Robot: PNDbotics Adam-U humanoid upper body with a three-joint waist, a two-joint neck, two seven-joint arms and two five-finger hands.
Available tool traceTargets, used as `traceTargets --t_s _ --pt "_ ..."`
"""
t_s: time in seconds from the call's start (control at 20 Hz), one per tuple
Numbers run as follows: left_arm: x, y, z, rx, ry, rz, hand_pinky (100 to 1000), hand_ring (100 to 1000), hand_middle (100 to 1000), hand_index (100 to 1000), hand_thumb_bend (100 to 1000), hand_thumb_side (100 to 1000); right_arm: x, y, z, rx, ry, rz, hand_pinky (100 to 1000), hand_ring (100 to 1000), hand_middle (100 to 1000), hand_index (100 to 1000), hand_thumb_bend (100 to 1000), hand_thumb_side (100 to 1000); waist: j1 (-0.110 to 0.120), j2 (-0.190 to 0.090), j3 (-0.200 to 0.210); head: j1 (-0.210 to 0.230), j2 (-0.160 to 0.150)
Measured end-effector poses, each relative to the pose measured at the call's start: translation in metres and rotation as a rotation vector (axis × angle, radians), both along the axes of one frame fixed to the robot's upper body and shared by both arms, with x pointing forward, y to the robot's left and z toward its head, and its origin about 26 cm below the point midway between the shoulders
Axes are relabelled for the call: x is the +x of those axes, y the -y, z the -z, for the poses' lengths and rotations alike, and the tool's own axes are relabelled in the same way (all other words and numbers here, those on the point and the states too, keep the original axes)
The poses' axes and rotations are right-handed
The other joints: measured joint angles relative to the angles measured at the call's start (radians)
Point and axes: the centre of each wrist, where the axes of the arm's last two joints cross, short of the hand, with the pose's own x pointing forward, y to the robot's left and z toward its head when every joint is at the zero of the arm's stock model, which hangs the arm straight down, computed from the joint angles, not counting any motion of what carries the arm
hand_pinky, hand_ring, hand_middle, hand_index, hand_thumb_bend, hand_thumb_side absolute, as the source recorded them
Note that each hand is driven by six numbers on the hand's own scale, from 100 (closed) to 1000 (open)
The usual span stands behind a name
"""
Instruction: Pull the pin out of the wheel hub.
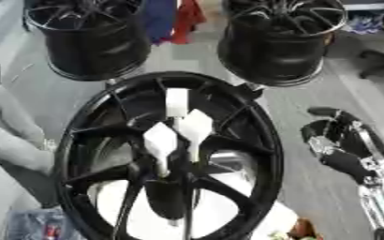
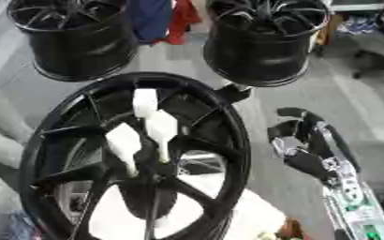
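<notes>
Your right hand [image 2: 306, 145] hangs to the right of the big black wheel hub [image 1: 169, 154], apart from its rim, fingers curled inward around nothing. Your left hand does not show. The hub stands tilted before you, its spokes meeting at the centre. 3 white pins [image 1: 181, 126] sit among those spokes, just above the centre. Behind it stand 2 more black wheels [image 1: 93, 37], well apart.
</notes>
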Motion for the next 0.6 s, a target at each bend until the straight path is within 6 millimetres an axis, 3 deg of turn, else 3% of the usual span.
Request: traceTargets --t_s 0.6 --pt "0.0022 -0.0009 -0.0094 0.033 0.018 0.014 608 603 646 816 385 457 0.0 0.0 -0.0001 0.0 0.0 0.0 645 642 756 719 269 100 0.001 0.0 -0.001 0.0 0.0"
